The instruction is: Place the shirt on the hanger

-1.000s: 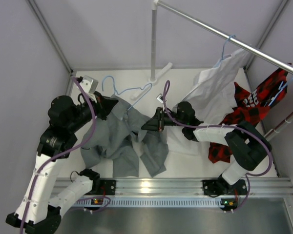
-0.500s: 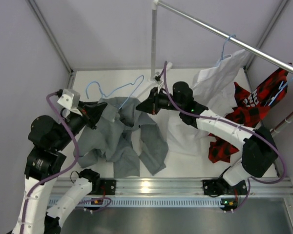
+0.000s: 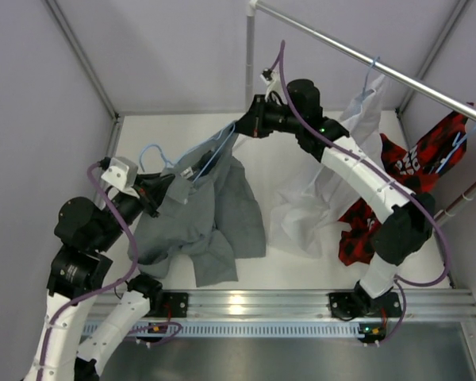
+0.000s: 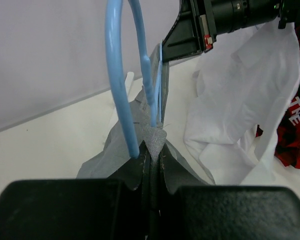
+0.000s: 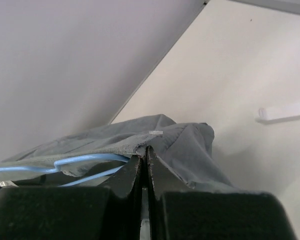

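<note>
Shirt [image 3: 222,214] now hangs stretched at centre frame, lifted from the table [image 3: 301,266] as the right tool [image 3: 243,127] rose to upper centre. It and the left tool [image 3: 157,194] each pinch shoulder fabric over the hanger [image 4: 114,50]; threading looks nearly complete

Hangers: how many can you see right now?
3. One hanger is at the collar of the grey shirt; a second hanger hangs on the rail under the white shirt; a third hanger hangs further right, holding the red-and-black garment. Others may be hidden.
</note>
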`<state>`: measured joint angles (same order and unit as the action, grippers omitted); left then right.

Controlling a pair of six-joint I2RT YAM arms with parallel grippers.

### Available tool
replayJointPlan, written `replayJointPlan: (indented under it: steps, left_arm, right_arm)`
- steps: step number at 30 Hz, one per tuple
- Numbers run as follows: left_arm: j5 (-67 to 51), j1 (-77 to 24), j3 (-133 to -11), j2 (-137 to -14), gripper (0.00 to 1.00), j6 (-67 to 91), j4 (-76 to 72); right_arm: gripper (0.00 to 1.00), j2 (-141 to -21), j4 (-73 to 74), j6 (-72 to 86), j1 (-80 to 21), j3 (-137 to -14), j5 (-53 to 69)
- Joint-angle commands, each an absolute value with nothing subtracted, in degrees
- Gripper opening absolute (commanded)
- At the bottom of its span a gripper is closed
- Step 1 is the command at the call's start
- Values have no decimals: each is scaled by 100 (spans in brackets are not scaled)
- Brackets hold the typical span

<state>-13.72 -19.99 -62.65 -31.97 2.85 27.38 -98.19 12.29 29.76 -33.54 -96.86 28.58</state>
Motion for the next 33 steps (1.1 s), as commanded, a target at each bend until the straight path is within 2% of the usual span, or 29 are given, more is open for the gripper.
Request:
replayJointPlan:
  steps: [1,9,19,28,33]
  left_arm:
    - [-1538,-1995,-6232,-3059,0,53,2312]
    - [-1187,-1986,-5977,-3155,0,-307,2276]
    - [-2575,-1995,-6460,-3849,0,-457,2786]
    - [-1636,-2021,-6600,-4174,0,-352,3163]
    - [-1476,-2021,-6785,-4544,0,-334,3314]
  right_arm:
    - [0,-9923,1810,2865,-2971,-10397,2443]
    - [0,-9765,2127,2444,-2918,-10670,2145]
    - [0,-9984,2092,1240,-2883,-10925,1380]
    - [0,-10195,2022,729,-2716,-11180,1231]
    - [0,-9879,1565,861,-2663,-10828,1037]
